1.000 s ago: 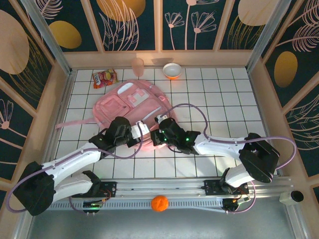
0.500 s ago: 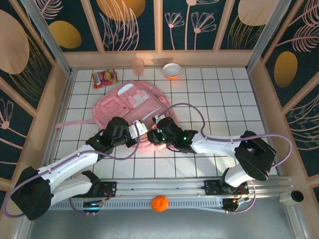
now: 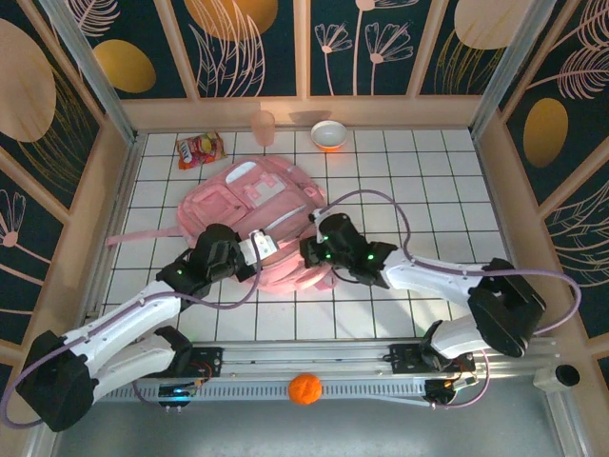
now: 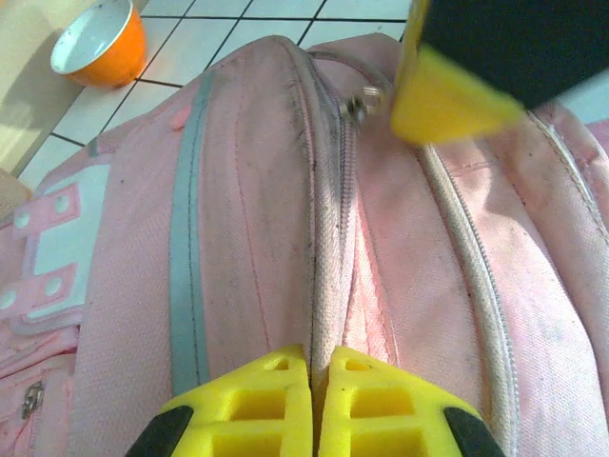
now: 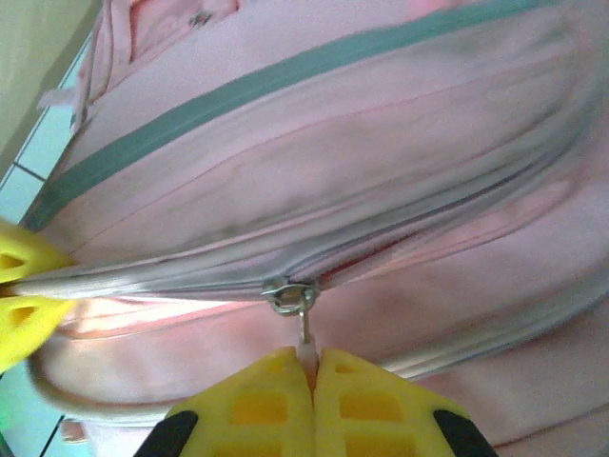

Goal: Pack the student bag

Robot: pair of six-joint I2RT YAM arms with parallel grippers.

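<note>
1. The large soft pink fabric backpack (image 3: 249, 195) lay flat on the white tiled table (image 3: 419, 190).
2. Your left gripper (image 4: 312, 381) pinched shut on its zip seam (image 4: 328, 238); your right gripper (image 5: 304, 367) clamped its metal zip pull (image 5: 304, 333).
3. Tugging off-line could have slipped that pull free.

Overhead view: bright, even light; my arms cast soft shadows on the white tiles (image 3: 428, 190). My left wrist view: student bag (image 4: 247, 238) fabric sharp, the yellow fingertip (image 4: 447, 100) at upper right blurred, the tile behind it washed out. My right wrist view: soft focus throughout, dimmer
</note>
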